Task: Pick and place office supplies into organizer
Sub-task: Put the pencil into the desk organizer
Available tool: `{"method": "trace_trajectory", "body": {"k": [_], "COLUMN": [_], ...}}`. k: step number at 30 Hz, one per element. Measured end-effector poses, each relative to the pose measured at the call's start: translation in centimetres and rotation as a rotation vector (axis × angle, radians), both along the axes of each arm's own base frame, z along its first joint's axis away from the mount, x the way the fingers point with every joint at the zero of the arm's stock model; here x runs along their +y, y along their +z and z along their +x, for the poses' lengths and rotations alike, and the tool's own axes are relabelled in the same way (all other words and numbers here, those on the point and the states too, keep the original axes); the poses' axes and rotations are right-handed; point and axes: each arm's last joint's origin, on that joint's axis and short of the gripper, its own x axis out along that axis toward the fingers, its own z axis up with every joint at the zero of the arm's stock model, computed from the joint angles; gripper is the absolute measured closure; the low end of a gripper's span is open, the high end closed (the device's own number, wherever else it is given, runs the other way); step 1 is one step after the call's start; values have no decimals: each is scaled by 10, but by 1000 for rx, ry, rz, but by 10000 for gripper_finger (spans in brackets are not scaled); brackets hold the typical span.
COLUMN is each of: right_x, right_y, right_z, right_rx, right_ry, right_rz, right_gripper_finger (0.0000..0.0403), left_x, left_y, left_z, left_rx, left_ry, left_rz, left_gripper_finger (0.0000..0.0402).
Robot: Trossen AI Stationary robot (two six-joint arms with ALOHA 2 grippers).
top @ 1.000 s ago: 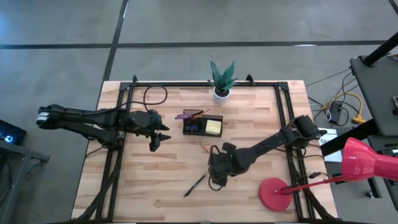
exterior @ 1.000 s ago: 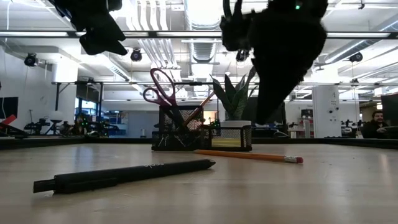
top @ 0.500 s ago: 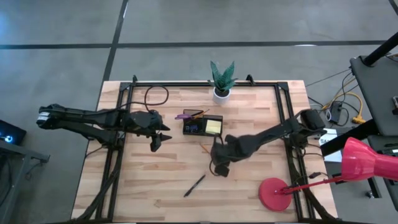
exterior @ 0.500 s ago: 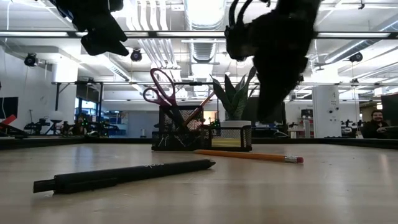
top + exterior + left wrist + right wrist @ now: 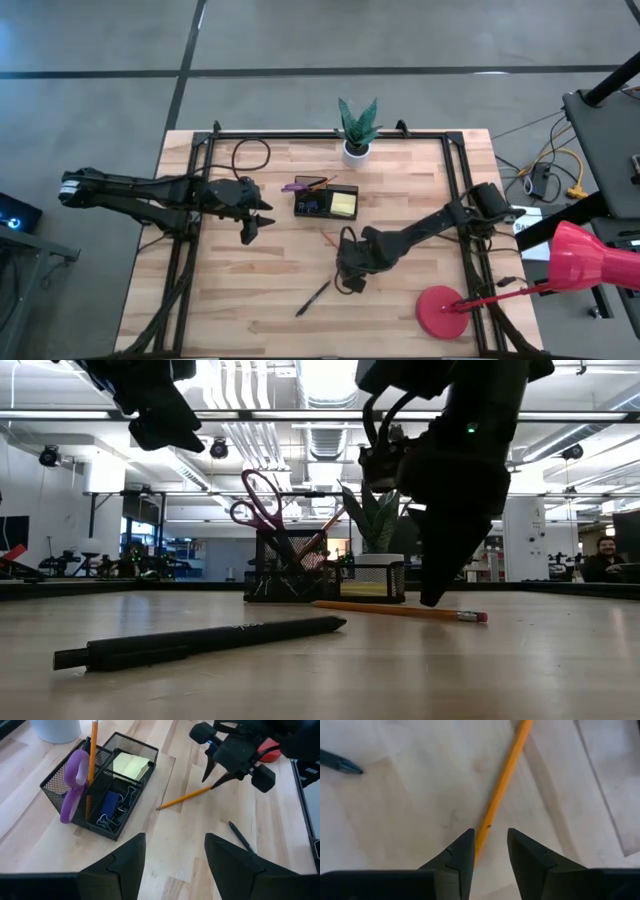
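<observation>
Orange pencil [image 5: 502,780]: both ends cut off, one by the frame edge, one behind the right gripper's fingers [image 5: 457,857]. Black pen [image 5: 337,764]: only tip visible.

**Where there's room on the desk and what's in the way**

Plenty of bare wood on the desk [image 5: 230,290] along the near edge and toward the left corner; only a black pen [image 5: 313,298] lies there, flat. Middle is busier: the right gripper [image 5: 347,283] sits low over an orange pencil [image 5: 186,797], fingers apart on either side of it. Toward the far edge the organizer [image 5: 326,202] blocks things, scissors [image 5: 262,506] sticking up out of it, plant pot [image 5: 356,150] just behind. Left gripper [image 5: 249,232] hangs open near the left side, well apart from the organizer.
</observation>
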Motion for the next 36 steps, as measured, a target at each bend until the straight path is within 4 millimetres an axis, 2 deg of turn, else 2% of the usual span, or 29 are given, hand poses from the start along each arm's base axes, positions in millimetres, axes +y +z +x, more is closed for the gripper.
{"method": "trace_trajectory", "body": {"k": [16,26,32,36], "right_x": [-2,-6,-6,-4], "right_y": [-17,-25,-24,-15], "right_z": [-6,-15,-14,-8], "right_rx": [-44,-1,13,34], "right_ry": [-36,54,65,105], "right_rz": [17,-21,-27,-36], "right_gripper_finger": [313,384,391,393], "left_x": [0,0,0,0], "left_y": [-1,0,0,1], "left_z": [1,1,1,2], "left_rx": [2,2,-2,-15], "left_ry": [-1,0,1,1], "left_rz": [1,0,-2,-3], "left_gripper_finger": [212,212,212,212]}}
